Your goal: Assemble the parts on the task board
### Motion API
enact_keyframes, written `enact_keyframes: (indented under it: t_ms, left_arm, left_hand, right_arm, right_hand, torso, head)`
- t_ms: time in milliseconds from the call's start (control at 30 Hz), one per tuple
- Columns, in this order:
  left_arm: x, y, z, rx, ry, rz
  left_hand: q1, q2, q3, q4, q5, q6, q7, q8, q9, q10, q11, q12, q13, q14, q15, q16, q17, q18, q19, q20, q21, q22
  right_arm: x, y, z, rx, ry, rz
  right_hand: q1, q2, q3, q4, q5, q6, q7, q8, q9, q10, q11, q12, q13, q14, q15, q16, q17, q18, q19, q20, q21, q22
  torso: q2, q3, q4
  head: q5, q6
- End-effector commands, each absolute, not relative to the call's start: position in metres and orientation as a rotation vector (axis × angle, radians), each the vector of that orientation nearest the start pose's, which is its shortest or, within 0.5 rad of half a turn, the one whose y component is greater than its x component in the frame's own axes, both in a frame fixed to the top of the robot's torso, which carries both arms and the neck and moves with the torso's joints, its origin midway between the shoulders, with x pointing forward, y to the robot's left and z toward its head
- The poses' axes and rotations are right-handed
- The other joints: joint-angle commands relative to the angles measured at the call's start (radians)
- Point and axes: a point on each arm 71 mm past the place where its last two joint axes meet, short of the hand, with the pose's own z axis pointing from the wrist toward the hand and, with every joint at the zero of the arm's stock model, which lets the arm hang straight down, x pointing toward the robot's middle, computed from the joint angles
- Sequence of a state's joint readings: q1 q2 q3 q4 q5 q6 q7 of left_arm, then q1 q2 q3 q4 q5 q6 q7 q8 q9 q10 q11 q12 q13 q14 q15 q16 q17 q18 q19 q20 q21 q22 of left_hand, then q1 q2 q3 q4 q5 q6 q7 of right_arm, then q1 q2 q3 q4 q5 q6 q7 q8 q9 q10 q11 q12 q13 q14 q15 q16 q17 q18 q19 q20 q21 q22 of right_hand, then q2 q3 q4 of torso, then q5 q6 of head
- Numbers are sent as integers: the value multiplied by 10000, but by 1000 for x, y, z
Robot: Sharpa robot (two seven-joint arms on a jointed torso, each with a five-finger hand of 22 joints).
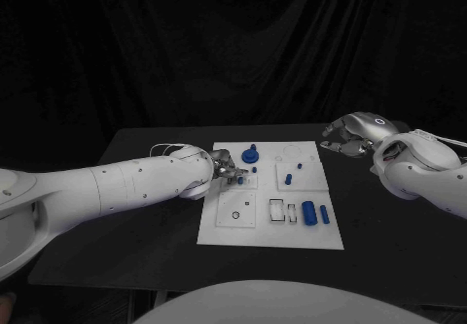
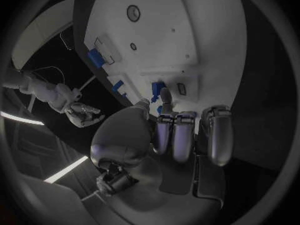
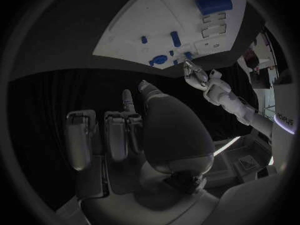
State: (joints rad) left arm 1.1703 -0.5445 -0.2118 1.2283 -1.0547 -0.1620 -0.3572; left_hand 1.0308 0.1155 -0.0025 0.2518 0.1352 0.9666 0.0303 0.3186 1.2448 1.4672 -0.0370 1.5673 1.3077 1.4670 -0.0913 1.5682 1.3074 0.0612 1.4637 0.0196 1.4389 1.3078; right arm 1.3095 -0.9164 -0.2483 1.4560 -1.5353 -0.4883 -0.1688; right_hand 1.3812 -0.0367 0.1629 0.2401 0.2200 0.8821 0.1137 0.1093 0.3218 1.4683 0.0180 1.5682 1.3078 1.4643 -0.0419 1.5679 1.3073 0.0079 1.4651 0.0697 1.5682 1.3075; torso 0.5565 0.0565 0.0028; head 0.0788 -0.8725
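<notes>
Head view: left hand [image 1: 223, 169] over the task board [image 1: 270, 233], fingertips just above a small blue part [image 1: 240, 179]; right hand [image 1: 352, 137] curled, holding nothing, off the board. Left wrist view: part [image 2: 157, 90] by a slot

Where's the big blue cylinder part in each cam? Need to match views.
Head view: big blue cylinder lies on the task board, near its right edge toward the robot.
Left wrist view: same cylinder, at the board's edge.
Right wrist view: cylinder, near the rectangular outlines.
Shared landmark: the blue round knob part beside the left hand.
</notes>
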Motion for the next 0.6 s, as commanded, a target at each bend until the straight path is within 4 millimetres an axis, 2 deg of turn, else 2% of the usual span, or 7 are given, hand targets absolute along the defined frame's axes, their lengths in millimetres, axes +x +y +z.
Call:
enact_keyframes:
  t_ms: [33, 267, 467, 600]
  left_arm:
    - [498, 150, -284, -2364, 20605, -5708]
    - [496, 156, -269, -1884, 20437, -5597]
    - [492, 158, -271, -1391, 21469, -4786]
    - [490, 157, -274, -1196, 22042, -4280]
  left_hand:
    - [118, 12, -22, -37, 38, 13, -53, 76, 110, 1036, -88, 35, 2631, 1038, -62, 26, 2634, -133, 83, -35, 87, 1001]
    - [293, -11, -20, -108, 147, 2, -81, 156, 307, 1036, -117, 35, 2631, 1038, -88, 26, 2634, -139, 106, -61, 105, 1035]
    - [303, -27, -54, -95, 136, -91, -63, 95, 334, 1036, -106, 35, 2631, 1038, -84, 26, 2634, -124, 69, -63, 57, 984]
    - [342, -60, -103, -103, 73, -255, -8, -93, 296, 1036, -63, 35, 2631, 1038, -53, 26, 2634, -116, 38, -46, 17, 956]
  right_arm:
    - [489, -270, -198, -1539, 15863, 3655]
    - [490, -271, -198, -1513, 15855, 3622]
    - [490, -271, -198, -1520, 15863, 3620]
    - [490, -270, -198, -1529, 15876, 3622]
  right_hand:
    - [-122, 28, -8, 55, -15, 70, 28, -65, -14, 1025, 63, 26, 2630, 1065, 58, 29, 2635, -50, 985, 67, -61, 2595]
    - [-132, 27, -12, 63, -19, 71, 28, -68, -17, 1025, 63, 26, 2630, 1065, 59, 29, 2635, -50, 986, 67, -61, 2595]
    - [-158, 30, -19, 84, -24, 77, 27, -74, -24, 1025, 62, 26, 2630, 1065, 59, 29, 2635, -49, 983, 67, -64, 2593]
    - [-158, 30, -19, 84, -24, 77, 27, -74, -24, 1025, 62, 26, 2630, 1065, 59, 29, 2635, -49, 983, 67, -64, 2593]
  torso:
    - [-1, -1, -6]
    - [-3, -9, -6]
    - [0, 2, -13]
    - [3, 13, 0]
  head:
    - [4, -2]
    - [44, -2]
    - [91, -2]
    - [78, -2]
